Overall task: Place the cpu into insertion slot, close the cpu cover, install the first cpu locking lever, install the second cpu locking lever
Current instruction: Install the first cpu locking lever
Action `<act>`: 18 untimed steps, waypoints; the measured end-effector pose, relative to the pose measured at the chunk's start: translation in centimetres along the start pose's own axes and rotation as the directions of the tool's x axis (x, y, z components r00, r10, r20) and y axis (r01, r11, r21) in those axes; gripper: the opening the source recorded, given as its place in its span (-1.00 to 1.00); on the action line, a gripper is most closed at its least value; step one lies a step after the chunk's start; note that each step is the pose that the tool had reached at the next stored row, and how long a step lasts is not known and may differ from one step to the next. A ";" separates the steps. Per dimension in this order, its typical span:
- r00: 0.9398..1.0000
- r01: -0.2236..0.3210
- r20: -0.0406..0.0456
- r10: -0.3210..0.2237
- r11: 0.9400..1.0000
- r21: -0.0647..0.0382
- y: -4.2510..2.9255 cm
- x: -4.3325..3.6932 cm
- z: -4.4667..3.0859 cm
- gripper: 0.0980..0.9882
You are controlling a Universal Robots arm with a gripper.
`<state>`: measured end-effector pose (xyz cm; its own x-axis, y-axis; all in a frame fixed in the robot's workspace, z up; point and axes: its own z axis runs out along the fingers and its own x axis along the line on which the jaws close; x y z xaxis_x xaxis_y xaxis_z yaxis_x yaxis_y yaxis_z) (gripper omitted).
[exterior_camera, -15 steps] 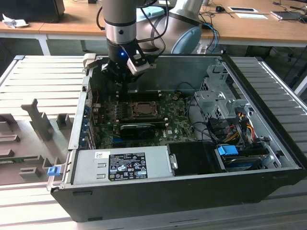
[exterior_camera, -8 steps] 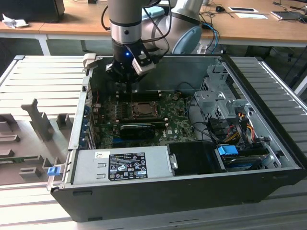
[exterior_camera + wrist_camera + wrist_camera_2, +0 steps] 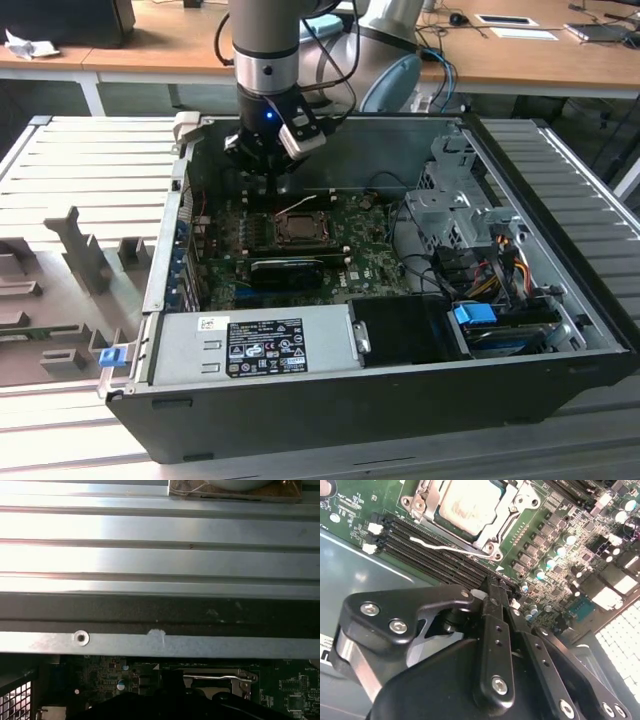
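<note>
Fingers (image 3: 494, 615) together near the cpu (image 3: 467, 502)

In the second wrist view the cpu (image 3: 467, 502) runs off the picture's edge.

Wood desks (image 3: 170, 40) at rear; ribbed alu. tabletop (image 3: 90, 160), brightly lit.
</note>
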<state>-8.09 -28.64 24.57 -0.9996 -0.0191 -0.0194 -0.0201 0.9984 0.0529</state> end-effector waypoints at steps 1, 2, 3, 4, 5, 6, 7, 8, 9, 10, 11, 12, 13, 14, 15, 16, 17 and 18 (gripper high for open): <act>1.000 0.000 0.000 0.000 1.000 0.000 0.00 0.00 0.00 -0.98; 1.000 0.000 0.000 0.000 1.000 0.000 0.00 0.00 0.00 -0.98; 1.000 0.000 0.000 0.000 1.000 0.000 0.00 0.00 0.00 -0.98; 1.000 0.000 0.000 0.000 1.000 0.000 0.00 0.00 0.00 -0.98; 1.000 0.000 0.000 0.000 1.000 0.000 0.00 0.00 0.00 -0.98; 1.000 0.000 0.000 0.000 1.000 0.000 0.00 0.00 0.00 -0.98; 1.000 0.000 0.000 0.000 1.000 0.000 0.00 -0.04 0.00 -0.98; 1.000 0.000 0.000 0.000 1.000 0.000 0.00 -0.14 0.01 -0.98; 1.000 0.000 0.000 0.000 1.000 -0.001 -0.01 -0.31 0.02 -0.98; 1.000 0.000 0.000 0.000 1.000 -0.001 -0.01 -0.54 0.05 -0.98; 1.000 0.000 0.000 0.000 1.000 -0.002 -0.02 -0.75 0.07 -0.98; 1.000 0.000 0.000 0.000 1.000 -0.002 -0.03 -1.12 0.15 -0.98; 1.000 0.000 0.000 0.000 1.000 -0.004 -0.04 -1.44 0.22 -0.98; 1.000 -0.001 0.002 0.001 0.999 -0.036 -0.19 -1.89 0.38 -0.98; 1.000 0.004 0.002 -0.004 0.999 -0.036 -0.21 -1.99 0.71 -0.98; 1.000 0.018 0.002 -0.018 0.999 -0.036 -0.24 -2.22 1.10 -0.98; 1.000 0.018 0.002 -0.018 0.999 -0.036 -0.26 -2.42 1.34 -0.98; 1.000 0.018 0.002 -0.018 0.999 -0.036 -0.26 -3.06 1.82 -0.98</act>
<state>-4.99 -28.75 22.80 -0.9991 -0.0367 -0.0225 -0.0385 0.9953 0.0883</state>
